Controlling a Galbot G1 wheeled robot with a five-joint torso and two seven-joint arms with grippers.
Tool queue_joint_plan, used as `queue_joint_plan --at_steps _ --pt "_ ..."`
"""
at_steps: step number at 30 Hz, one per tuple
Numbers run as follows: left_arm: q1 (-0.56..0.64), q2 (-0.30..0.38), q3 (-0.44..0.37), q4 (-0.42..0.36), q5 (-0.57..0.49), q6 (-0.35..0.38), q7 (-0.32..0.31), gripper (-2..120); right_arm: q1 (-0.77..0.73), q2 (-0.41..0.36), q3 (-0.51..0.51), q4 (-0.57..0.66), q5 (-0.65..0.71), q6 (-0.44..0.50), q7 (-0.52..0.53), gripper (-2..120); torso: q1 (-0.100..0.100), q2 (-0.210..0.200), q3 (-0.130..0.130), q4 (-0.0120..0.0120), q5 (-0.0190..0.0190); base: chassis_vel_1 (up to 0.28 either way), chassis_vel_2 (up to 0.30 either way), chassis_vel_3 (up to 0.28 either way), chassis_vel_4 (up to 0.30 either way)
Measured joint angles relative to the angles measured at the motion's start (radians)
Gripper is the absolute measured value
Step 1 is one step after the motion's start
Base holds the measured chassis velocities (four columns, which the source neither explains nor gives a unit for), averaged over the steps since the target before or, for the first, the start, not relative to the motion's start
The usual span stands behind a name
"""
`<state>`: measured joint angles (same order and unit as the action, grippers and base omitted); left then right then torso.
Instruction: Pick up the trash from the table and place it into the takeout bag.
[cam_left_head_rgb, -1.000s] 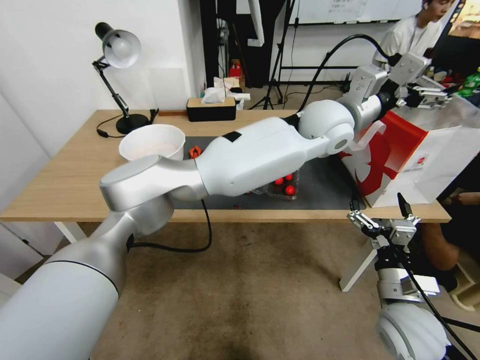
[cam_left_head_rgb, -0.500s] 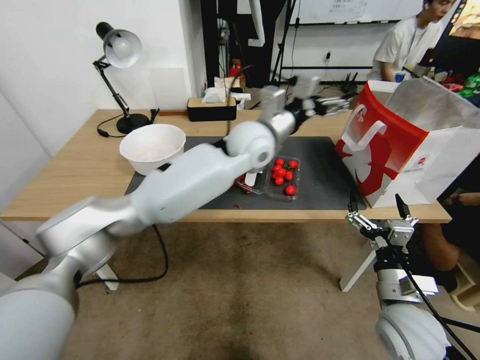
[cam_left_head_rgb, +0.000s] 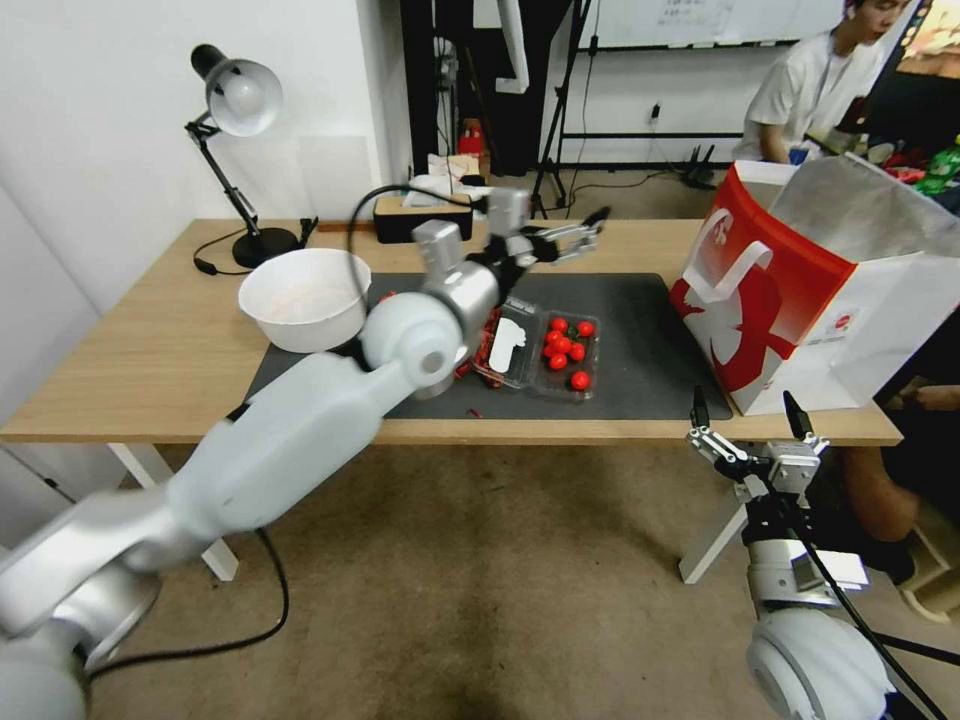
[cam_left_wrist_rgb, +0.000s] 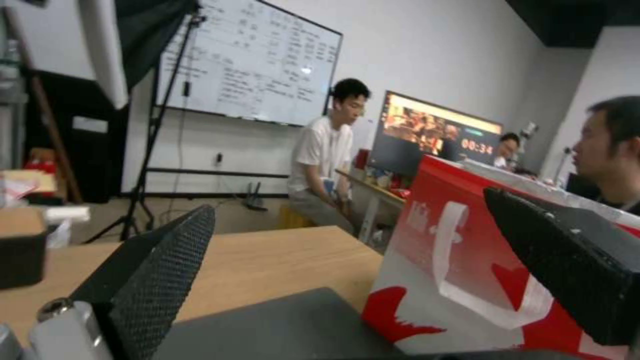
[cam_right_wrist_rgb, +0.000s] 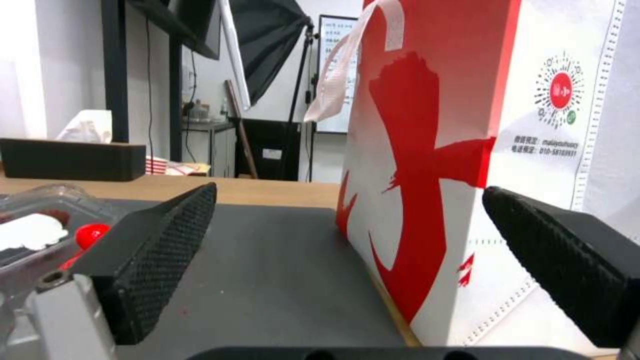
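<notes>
From where I stand, the left pincer hangs open and empty over the worktop, the right pincer gapes idle just off its front edge, while the bowl and clear punnet of red fruit await the takeout bag.

On the white side panel of the takeout bag I read a small line, "malayouhuoy", and under it what looks like a number starting "010-", beside a round red-and-white code. On the far monitor a timer reads "00:34". The whiteboard carries handwriting too small to read.
</notes>
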<state>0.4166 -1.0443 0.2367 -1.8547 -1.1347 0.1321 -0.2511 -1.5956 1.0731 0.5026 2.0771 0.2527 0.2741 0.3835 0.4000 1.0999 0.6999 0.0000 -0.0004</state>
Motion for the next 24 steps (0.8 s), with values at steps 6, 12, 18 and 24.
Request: queue_joint_plan --at_steps 6,12,18,24 --pt "0.141 0.02 -0.097 -0.067 0.026 0.007 0.008 100 0.001 0.002 -0.006 -0.005 -0.004 0.0 -0.001 100 0.0 0.0 0.0 0.0 0.0002 0.0 0.0 0.0 0.0" --pt "0.353 0.031 -0.224 -0.153 0.08 0.009 0.049 100 0.002 0.004 -0.014 -0.007 -0.011 0.0 -0.003 100 0.0 0.0 0.0 0.0 0.0003 0.0 0.0 0.0 0.0" --pt "0.494 0.032 -0.301 -0.207 0.134 0.0 0.089 100 0.0 0.01 -0.018 -0.008 -0.018 0.0 -0.005 100 0.0 0.0 0.0 0.0 0.0003 0.0 0.0 0.0 0.0" --pt "0.612 0.027 -0.368 -0.249 0.2 -0.027 0.121 100 -0.009 0.019 -0.019 -0.008 -0.026 0.002 -0.007 100 0.0 0.0 0.0 0.0 0.0005 0.0 0.0 0.0 0.0"
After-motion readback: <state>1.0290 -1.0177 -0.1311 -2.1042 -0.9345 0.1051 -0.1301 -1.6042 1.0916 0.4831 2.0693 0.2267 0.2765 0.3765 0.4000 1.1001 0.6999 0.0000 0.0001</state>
